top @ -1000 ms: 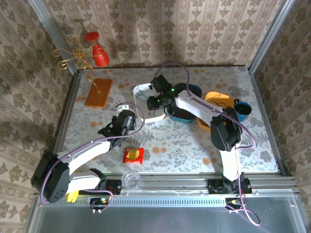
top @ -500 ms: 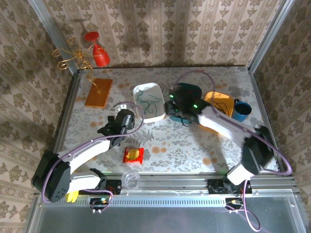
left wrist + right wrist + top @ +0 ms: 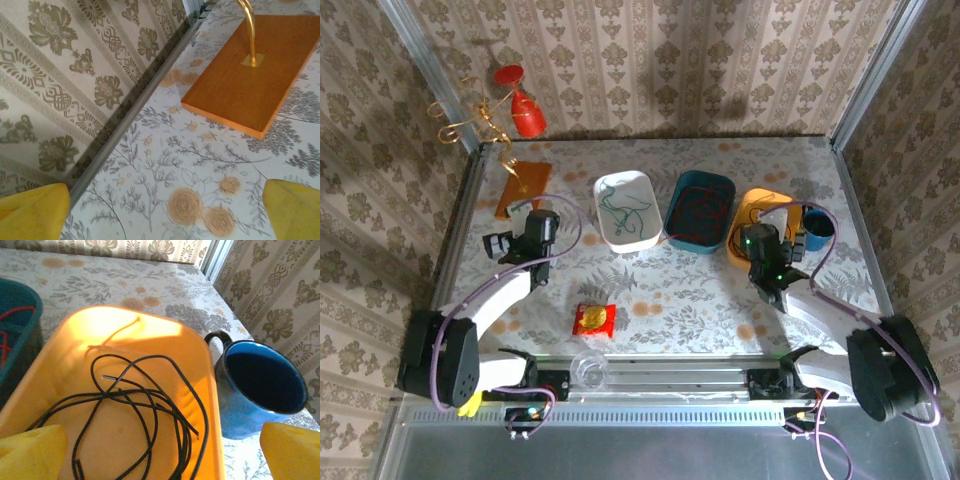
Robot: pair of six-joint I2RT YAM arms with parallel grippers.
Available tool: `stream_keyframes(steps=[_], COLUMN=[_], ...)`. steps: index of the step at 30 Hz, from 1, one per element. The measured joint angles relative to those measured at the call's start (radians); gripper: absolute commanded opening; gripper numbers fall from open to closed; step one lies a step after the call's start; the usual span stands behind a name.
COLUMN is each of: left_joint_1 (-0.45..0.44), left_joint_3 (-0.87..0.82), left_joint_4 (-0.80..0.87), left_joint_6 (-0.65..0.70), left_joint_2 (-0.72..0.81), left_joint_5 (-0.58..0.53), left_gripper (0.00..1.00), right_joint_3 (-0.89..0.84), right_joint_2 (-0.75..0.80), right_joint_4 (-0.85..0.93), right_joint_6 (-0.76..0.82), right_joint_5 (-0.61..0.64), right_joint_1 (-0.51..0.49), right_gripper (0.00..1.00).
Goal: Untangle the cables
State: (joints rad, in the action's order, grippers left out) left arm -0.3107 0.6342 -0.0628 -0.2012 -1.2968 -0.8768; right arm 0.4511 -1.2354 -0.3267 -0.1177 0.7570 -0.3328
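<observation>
The cables lie apart in three trays. The green cable (image 3: 623,207) is in the white tray (image 3: 642,240). A red cable (image 3: 698,209) (image 3: 4,336) lies in the teal tray (image 3: 718,184) (image 3: 20,305). Tangled loops of black cable (image 3: 142,399) (image 3: 772,210) rest in the orange tray (image 3: 150,327) (image 3: 757,195). My right gripper (image 3: 162,455) (image 3: 788,238) hovers open just above the black cable, its yellow pads (image 3: 31,452) apart and empty. The left gripper (image 3: 165,215) (image 3: 498,243) is open over bare table at the left edge, holding nothing.
A wooden base with a brass rod (image 3: 250,75) (image 3: 523,190) stands just ahead of the left gripper, beside the metal table rail (image 3: 130,120). A blue mug (image 3: 262,385) (image 3: 817,225) touches the orange tray's right side. A red-yellow packet (image 3: 594,319) and a clear cup (image 3: 588,368) lie near the front.
The right arm swung from the white tray across the teal tray to the orange tray. The left arm moved left toward the wooden base.
</observation>
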Motion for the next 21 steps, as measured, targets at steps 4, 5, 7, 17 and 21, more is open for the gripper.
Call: stream_keyframes(steps=[4,5,7,17,21], left_joint_1=[0.053,0.058,0.064,0.228,0.272], left_joint_3=[-0.039,-0.057,-0.096,-0.166,-0.243], left_joint_4=[-0.131,-0.182,-0.291,-0.649,-0.765], left_joint_6=[0.095,0.13,0.189,0.27,0.265], left_joint_2=[-0.13,-0.154,-0.179,-0.218,-0.249], left_joint_5=[0.021,0.037,0.091,0.511,0.626], left_gripper=[1.0,1.0,1.0,1.0,1.0], right_joint_3=[-0.068,-0.069,-0.07,-0.06,-0.06], right_joint_2=[-0.145,-0.173,-0.209,-0.292,-0.292], right_joint_4=[-0.237,-0.278,-0.371,-0.515,-0.514], right_joint_6=[0.077,0.099,0.134,0.11,0.106], right_joint_5=[-0.014,-0.031,-0.09,-0.553,-0.631], right_joint_1=[0.018,0.027,0.051,0.322,0.322], right_gripper=[1.0,1.0,1.0,1.0,1.0])
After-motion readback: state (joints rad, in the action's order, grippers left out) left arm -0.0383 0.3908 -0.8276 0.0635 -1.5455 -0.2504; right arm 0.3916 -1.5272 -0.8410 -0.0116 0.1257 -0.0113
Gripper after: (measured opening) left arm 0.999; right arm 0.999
